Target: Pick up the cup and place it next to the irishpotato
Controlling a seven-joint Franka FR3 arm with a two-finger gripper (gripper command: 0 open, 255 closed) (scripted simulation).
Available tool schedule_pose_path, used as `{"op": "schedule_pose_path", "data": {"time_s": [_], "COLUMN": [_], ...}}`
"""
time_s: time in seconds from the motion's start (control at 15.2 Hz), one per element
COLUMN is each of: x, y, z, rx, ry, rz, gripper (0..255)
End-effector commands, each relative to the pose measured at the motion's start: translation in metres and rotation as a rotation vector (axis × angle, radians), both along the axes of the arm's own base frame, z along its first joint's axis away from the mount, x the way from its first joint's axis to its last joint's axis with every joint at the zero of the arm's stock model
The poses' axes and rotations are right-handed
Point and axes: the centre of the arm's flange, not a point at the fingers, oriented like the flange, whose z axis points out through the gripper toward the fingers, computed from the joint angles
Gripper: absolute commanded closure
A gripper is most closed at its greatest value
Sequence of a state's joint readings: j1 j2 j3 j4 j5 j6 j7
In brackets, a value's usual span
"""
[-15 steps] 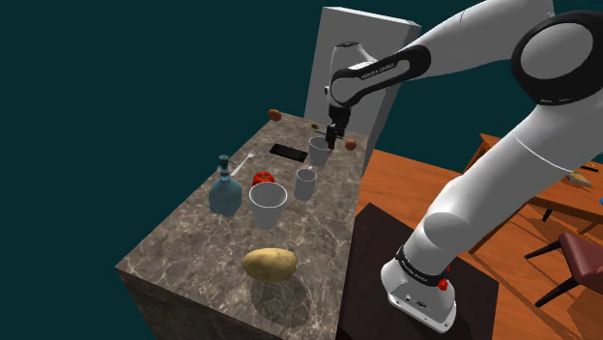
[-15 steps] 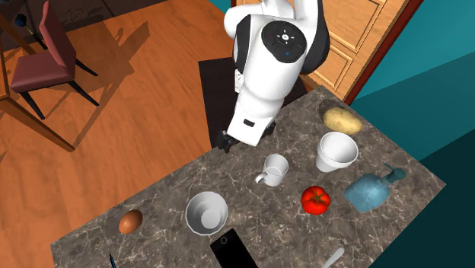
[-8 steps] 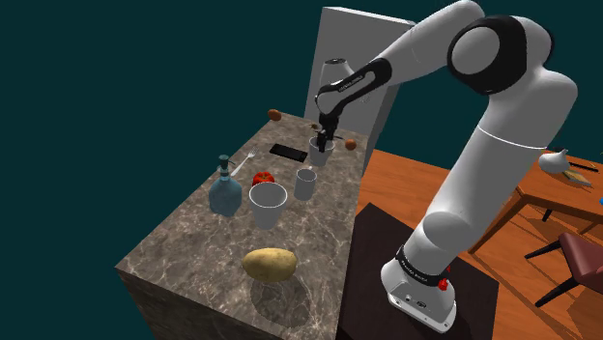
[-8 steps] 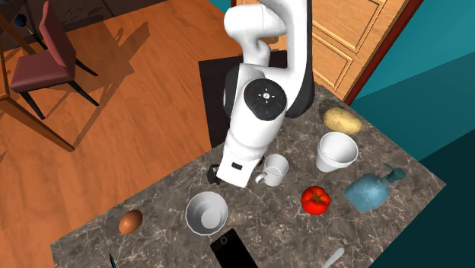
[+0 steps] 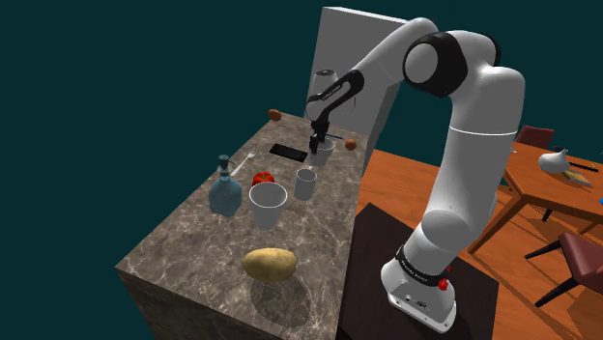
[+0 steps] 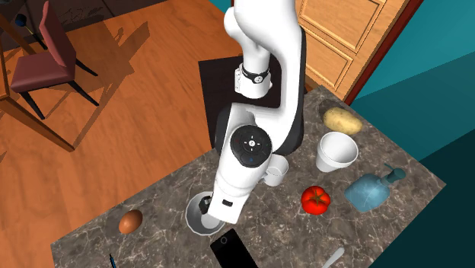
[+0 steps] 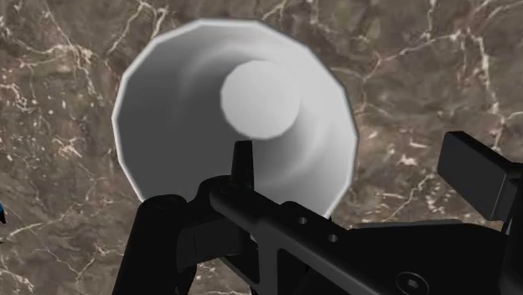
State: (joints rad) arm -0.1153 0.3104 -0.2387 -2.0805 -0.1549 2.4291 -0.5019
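The tool (image 5: 313, 147) hangs low at the far end of the table (image 5: 184, 253), right over the white cup (image 5: 326, 149). Its 2 fingers are spread wide and grip nothing. In the wrist view the tool (image 7: 359, 159) straddles the rim of the cup (image 7: 193, 100). 1 of its fingers (image 7: 242, 163) sits over the cup's inside, and the other is out past the rim, over the brown marbled table (image 7: 67, 50). I cannot tell if either finger touches the rim.

The cup stands upright, mouth up, near a black phone (image 5: 287, 151). In the second exterior view the white arm covers part of the cup (image 6: 194, 220). The phone (image 6: 233, 250) lies just beside it and a brown egg (image 6: 130, 221) is near.

The potato (image 5: 269, 263) lies at the table's near end, well apart from the cup. Between them stand a mug (image 5: 305, 183), a larger cup (image 5: 268, 204), a red tomato (image 5: 262, 179) and a blue bottle (image 5: 225, 191). The potato (image 6: 342, 119) lies just beside the larger cup (image 6: 336, 151).
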Motion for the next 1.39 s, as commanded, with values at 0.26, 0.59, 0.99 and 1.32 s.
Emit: {"op": "schedule_pose_path", "data": {"time_s": [0.26,0.59,0.99,1.32], "x": [0.001,0.001,0.001,0.001], "y": [-0.005,-0.005,-0.005,-0.005], "z": [-0.031,-0.031,-0.031,-0.031], "rx": [0.000,0.000,0.000,0.000], "ry": [-0.001,-0.001,-0.001,-0.001], "rz": [0.001,0.001,0.001,0.001], "gripper": [0,0,255,255]}}
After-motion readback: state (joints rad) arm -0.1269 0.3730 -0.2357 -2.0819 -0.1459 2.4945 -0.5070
